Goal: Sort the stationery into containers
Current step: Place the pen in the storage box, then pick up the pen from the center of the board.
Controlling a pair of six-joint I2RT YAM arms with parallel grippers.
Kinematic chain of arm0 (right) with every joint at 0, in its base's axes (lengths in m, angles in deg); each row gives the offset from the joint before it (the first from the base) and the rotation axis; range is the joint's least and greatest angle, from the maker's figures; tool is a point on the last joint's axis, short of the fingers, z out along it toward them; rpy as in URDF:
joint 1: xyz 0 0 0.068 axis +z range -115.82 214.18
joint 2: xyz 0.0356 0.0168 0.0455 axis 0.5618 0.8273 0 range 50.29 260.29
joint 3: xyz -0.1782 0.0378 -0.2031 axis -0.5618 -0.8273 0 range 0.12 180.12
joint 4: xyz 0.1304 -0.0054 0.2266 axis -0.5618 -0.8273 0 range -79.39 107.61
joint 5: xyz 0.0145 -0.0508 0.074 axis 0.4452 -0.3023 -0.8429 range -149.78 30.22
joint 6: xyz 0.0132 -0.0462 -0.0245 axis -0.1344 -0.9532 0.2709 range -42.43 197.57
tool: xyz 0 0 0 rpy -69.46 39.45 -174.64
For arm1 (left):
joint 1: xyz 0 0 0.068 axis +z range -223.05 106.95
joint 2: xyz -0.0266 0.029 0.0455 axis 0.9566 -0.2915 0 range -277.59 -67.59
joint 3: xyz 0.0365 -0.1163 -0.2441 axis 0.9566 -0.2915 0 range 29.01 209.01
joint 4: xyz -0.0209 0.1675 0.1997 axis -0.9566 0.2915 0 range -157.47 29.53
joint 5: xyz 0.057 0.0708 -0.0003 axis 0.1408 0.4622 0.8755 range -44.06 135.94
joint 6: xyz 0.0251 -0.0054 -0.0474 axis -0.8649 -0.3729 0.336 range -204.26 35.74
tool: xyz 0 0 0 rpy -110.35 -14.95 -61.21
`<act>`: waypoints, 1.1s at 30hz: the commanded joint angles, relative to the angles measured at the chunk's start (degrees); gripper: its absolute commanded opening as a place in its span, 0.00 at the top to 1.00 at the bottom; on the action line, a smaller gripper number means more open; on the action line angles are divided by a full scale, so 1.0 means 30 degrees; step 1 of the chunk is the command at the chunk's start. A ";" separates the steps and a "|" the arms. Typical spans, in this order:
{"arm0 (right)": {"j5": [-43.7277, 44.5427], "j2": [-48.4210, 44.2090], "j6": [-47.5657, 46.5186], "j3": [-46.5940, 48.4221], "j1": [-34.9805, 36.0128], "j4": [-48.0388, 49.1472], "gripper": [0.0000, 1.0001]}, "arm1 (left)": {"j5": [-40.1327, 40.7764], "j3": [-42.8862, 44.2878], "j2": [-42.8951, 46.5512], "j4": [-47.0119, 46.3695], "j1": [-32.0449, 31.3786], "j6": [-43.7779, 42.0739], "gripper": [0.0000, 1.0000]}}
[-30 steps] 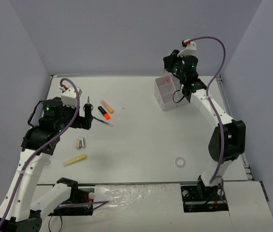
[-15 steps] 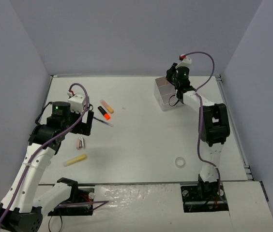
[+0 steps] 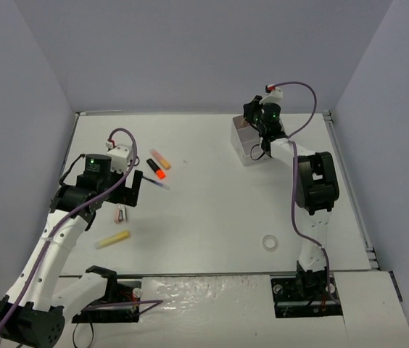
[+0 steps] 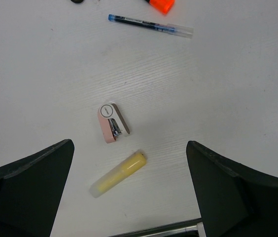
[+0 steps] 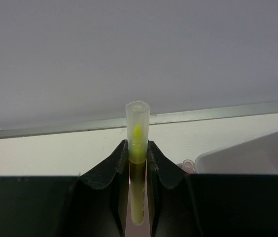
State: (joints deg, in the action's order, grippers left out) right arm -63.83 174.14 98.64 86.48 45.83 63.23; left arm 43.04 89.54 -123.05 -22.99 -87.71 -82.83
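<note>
My right gripper [image 3: 257, 116] is shut on a yellow-green highlighter with a clear cap [image 5: 137, 143], held upright between the jaws [image 5: 138, 153] over the white organiser box [image 3: 244, 143]. The box rim [image 5: 237, 153] and a pink pen cap [image 5: 187, 164] show beside the jaws. My left gripper [image 3: 133, 190] is open and empty [image 4: 129, 144], above a yellow highlighter [image 4: 118, 174] and a small pink clip-like item [image 4: 112, 123]. A blue pen [image 4: 150, 25], an orange-black highlighter [image 3: 155, 169] and a peach highlighter [image 3: 161, 159] lie further back. The white tape ring [image 3: 268, 243] lies at the near right. The scissors are partly hidden.
The yellow highlighter [image 3: 112, 239] and the pink item [image 3: 120, 214] lie at the near left by the left arm. The table's metal front edge [image 4: 154, 229] runs just below the left jaws. Grey walls close the back and both sides.
My right arm has folded in and brought the held highlighter down toward the organiser box. My left gripper has shifted a little nearer, over the pink item and the yellow highlighter.
</note>
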 commanded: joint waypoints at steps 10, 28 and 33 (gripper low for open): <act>-0.0092 -0.2919 -0.1401 -0.0859 0.0394 0.0632 0.49 | 0.0181 0.2919 -0.1528 0.0239 -0.0037 0.1635 0.12; -0.3186 -0.9628 -0.4201 -0.1846 0.2930 -0.4556 0.46 | -0.3179 1.1441 -1.3994 0.6665 0.0163 -2.2392 0.19; -0.3385 -1.0871 -0.4071 -0.3271 0.3197 -0.4707 0.46 | -0.5863 1.1506 -1.5314 0.6770 0.0972 -2.4914 0.19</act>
State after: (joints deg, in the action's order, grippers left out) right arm -72.55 145.87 88.01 79.68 55.65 48.08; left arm 32.53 121.63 -170.07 -7.02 -86.99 -143.24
